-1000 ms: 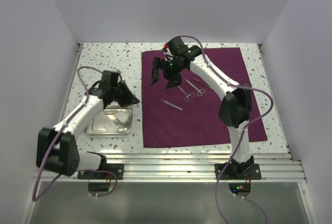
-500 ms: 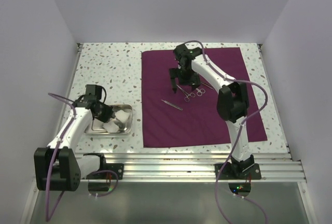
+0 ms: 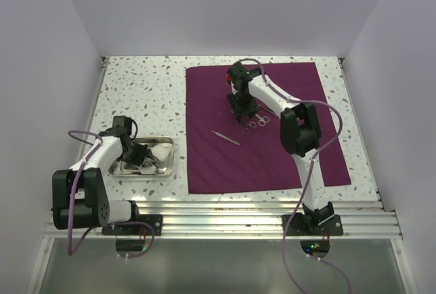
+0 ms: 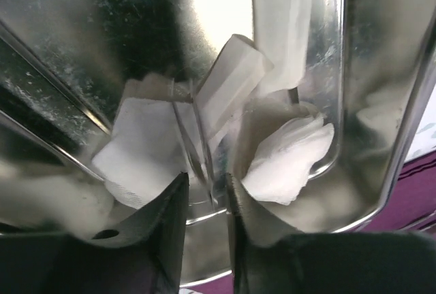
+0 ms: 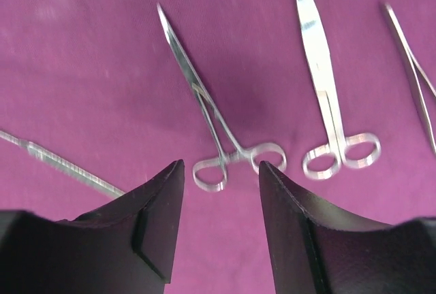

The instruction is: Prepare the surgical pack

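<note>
Left gripper (image 4: 206, 184) down in steel tray (image 3: 171, 159), left of purple cloth (image 3: 272, 161); fingers narrowly parted among gauze squares (image 4: 136, 148). Right gripper (image 5: 220, 166) half-wide, over ring handles of hemostat (image 5: 204, 107) on cloth; tweezers (image 3: 225, 137) near.

Soft, even light fills the overhead view: the speckled white counter (image 3: 143, 90) and the dark-purple square cloth (image 3: 272, 165) look bright and sharp, with only faint, short shadows under the arms. In the left wrist view the shiny rectangular steel tray (image 4: 368, 103) shows a blown-out white glare at its far side and warped mirror streaks around the white gauze squares (image 4: 136, 144). The left pincer (image 4: 206, 188) is dark and out of focus at the near edge. In the right wrist view the cloth is evenly lit, the thin silver scissors (image 5: 320, 83) glint and look slightly soft, and the right pincer (image 5: 219, 171) is a dark blur.
</note>
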Robot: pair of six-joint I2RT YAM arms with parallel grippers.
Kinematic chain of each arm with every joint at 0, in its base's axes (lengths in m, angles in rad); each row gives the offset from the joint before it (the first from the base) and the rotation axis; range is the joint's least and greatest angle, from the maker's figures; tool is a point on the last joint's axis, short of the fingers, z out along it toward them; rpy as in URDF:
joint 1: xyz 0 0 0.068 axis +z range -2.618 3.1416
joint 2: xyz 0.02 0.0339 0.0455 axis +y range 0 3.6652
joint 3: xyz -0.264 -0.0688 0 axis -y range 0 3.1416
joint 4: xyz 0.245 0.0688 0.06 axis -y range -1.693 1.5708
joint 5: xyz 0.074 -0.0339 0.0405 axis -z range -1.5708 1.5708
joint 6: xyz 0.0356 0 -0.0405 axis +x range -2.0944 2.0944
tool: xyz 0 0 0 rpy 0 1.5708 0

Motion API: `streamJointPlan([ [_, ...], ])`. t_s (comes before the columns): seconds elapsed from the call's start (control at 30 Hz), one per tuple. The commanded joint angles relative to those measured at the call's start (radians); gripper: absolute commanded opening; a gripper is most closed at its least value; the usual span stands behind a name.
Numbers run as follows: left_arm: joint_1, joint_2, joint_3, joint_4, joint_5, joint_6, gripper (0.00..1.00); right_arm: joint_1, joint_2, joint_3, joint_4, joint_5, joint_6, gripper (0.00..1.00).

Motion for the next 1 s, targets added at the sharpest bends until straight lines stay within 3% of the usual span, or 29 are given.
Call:
streamJointPlan([
  [0.0, 0.011, -0.001, 0.014, 0.046, 0.024, -0.008, 0.34, 0.004, 0.026, 0.052, 0.056, -0.024, -0.04, 0.51],
  [0.2, 0.011, -0.018, 0.06, 0.015, 0.021, 0.037, 0.55, 0.004, 0.064, 0.096, 0.104, -0.038, -0.046, 0.47],
  [0.3, 0.011, -0.038, 0.078, -0.011, 0.025, 0.046, 0.6, 0.003, 0.061, 0.113, 0.115, -0.009, -0.034, 0.38],
  [0.5, 0.008, -0.056, 0.117, -0.034, 0.044, 0.071, 0.67, -0.031, 0.04, 0.107, 0.144, 0.082, -0.029, 0.36],
  [0.97, -0.02, -0.024, 0.207, 0.087, 0.153, 0.261, 0.73, -0.086, 0.109, 0.145, 0.139, 0.057, -0.06, 0.46],
])
